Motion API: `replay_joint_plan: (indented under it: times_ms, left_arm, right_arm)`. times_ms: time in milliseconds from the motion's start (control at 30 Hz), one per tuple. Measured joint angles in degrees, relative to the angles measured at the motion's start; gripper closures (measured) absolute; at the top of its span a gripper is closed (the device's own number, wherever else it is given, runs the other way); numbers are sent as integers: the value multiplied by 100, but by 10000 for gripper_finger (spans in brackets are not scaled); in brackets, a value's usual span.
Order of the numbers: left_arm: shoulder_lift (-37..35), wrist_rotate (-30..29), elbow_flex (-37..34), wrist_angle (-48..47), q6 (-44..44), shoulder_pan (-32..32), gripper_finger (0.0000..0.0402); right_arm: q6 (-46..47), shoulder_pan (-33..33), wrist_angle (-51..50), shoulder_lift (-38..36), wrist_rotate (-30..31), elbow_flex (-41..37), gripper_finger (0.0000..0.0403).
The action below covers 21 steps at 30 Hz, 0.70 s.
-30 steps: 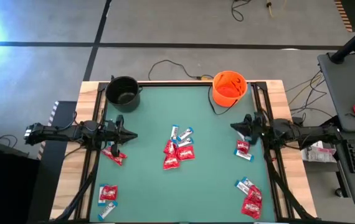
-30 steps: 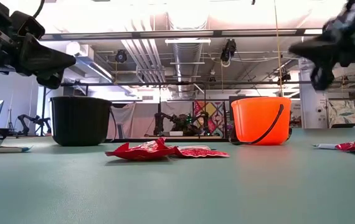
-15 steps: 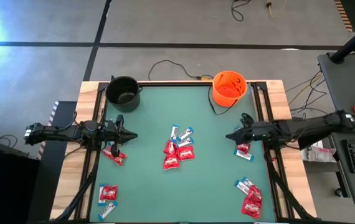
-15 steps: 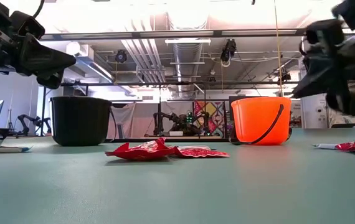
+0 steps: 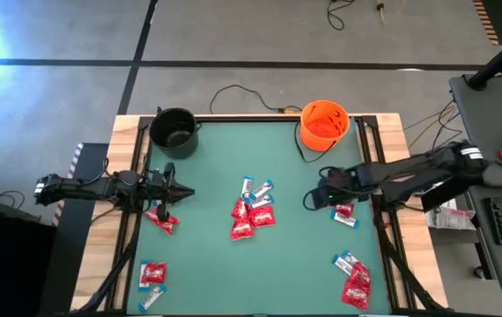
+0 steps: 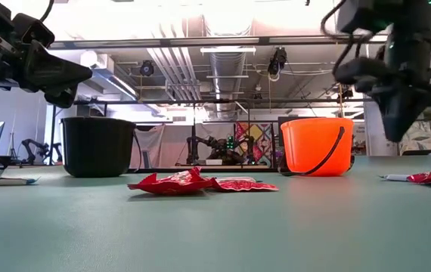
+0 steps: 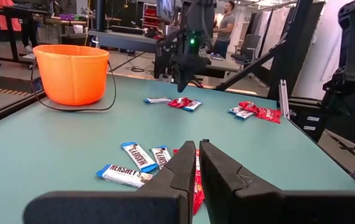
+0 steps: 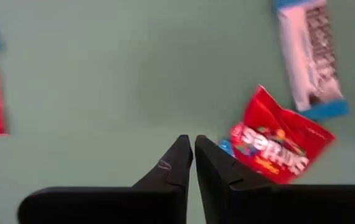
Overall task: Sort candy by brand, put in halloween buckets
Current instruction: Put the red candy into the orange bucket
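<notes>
Red packets and white-and-blue bars of candy lie in clusters on the green table: one in the middle (image 5: pixel 253 211), one at the right (image 5: pixel 345 211), one at the near right (image 5: pixel 353 280), two at the left (image 5: pixel 161 218). A black bucket (image 5: pixel 174 130) stands at the far left and an orange bucket (image 5: pixel 324 123) at the far right. My right gripper (image 5: pixel 308 201) hangs shut, pointing down, above bare table between the middle and right clusters; a red packet (image 8: pixel 280 146) and a bar (image 8: pixel 311 56) lie beside it. My left gripper (image 5: pixel 188 191) waits shut and level at the left edge.
Wooden strips (image 5: pixel 101 229) and arm frames border the mat on both sides. A cable (image 5: pixel 242 92) runs behind the far edge. Bare green mat (image 5: pixel 260 282) lies along the near middle. In the left wrist view a person (image 7: pixel 226 25) stands in the room beyond the table.
My right gripper has swung out from the table's right edge toward the middle, come down, and tipped from level to pointing down, rolling as it went. It stays shut and touches no candy. Nothing on the table has moved.
</notes>
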Motion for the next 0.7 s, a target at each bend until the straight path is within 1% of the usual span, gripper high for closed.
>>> replay_joint_plan:
  times_ms: [100, 167, 300, 400, 500, 600, 700]
  left_arm:
    - [-1, 0, 0, 2, 0, 0, 395]
    - [0, 0, 0, 4, 0, 0, 395]
    - [0, 0, 0, 7, 0, 0, 395]
    - [0, 0, 0, 9, 0, -2, 395]
    - [0, 0, 0, 9, 0, -2, 395]
    - [0, 0, 0, 9, 0, -1, 395]
    - [0, 0, 0, 11, 0, 0, 395]
  right_arm:
    - [241, -9, -277, 331, -483, 155, 342]
    - [350, -9, -469, 467, -622, 165, 310]
    - [765, -14, -779, 646, -435, 139, 243]
    - [887, -25, -792, 719, -347, 107, 208]
    - [931, -111, -762, 790, -267, -33, 192]
    - [938, -215, -667, 865, -477, -287, 189]
    - [940, -205, -285, 881, -591, -516, 190]
